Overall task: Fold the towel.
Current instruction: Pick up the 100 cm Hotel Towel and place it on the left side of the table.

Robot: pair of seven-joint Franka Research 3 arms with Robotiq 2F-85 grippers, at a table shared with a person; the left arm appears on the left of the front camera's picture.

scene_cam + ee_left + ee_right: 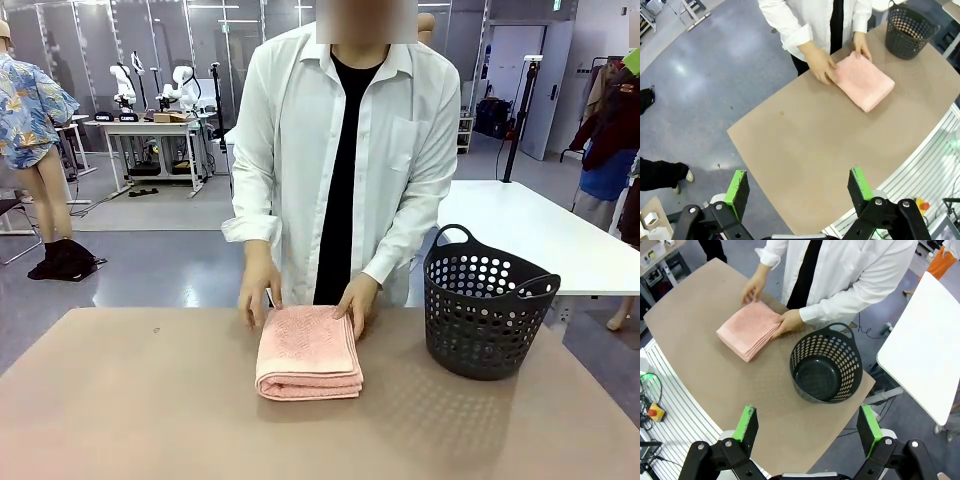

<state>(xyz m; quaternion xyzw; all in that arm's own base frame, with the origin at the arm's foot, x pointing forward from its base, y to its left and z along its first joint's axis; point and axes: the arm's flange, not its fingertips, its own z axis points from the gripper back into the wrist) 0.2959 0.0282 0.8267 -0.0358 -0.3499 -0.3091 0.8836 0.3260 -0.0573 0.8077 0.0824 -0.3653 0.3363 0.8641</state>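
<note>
You see the tan counter carrying two things. The dark basket stands upright near its far right corner. The towel lies folded into a thick rectangle at the middle of the far edge, apart from the basket. The person's right hand and left hand rest on its far corners. Your left gripper hangs high above the counter's left side, jaws released and empty. Your right gripper hangs above the right side, jaws likewise released.

folded towel, hand on edge, basket beside
</note>
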